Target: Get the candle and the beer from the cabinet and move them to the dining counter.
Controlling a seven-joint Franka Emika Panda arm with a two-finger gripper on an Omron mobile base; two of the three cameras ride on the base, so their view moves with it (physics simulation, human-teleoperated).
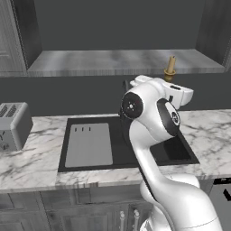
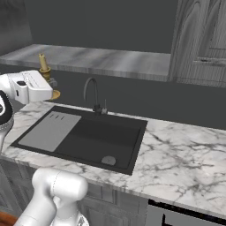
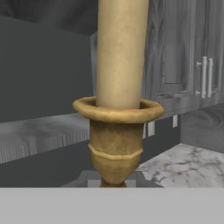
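Brass holder: the candle (image 3: 120, 105) stands upright, its cream stick rising from the golden cup, close before the hand camera. I judge the upright hold suits a tall, narrow thing that would tip easily.
Grip: the gripper (image 2: 50, 88) is pressed together on the candle low down, near the stem; the round base (image 2: 54, 94) shows just beyond the white hand. The fingertips themselves show on both sides of the candlestick's stem in the hand view.
Where it is: the candle (image 1: 170, 67) sits in front of the front edge of the cabinet (image 1: 122, 61) shelf, toward its right end in the left base view, and above the back edge of the sink counter (image 1: 36, 158). Whether its base touches anything I cannot tell.
Beer: none can be made out on the shelf floor.
Nearby: black sink (image 2: 84, 137) and faucet (image 2: 93, 95) lie below and beside the hand; a toaster (image 1: 13, 126) stands at the counter's left end.
Step in hand: probably carrying the candle out of the recess toward the dining counter.
Risk: swinging near the faucet could knock the long stick.
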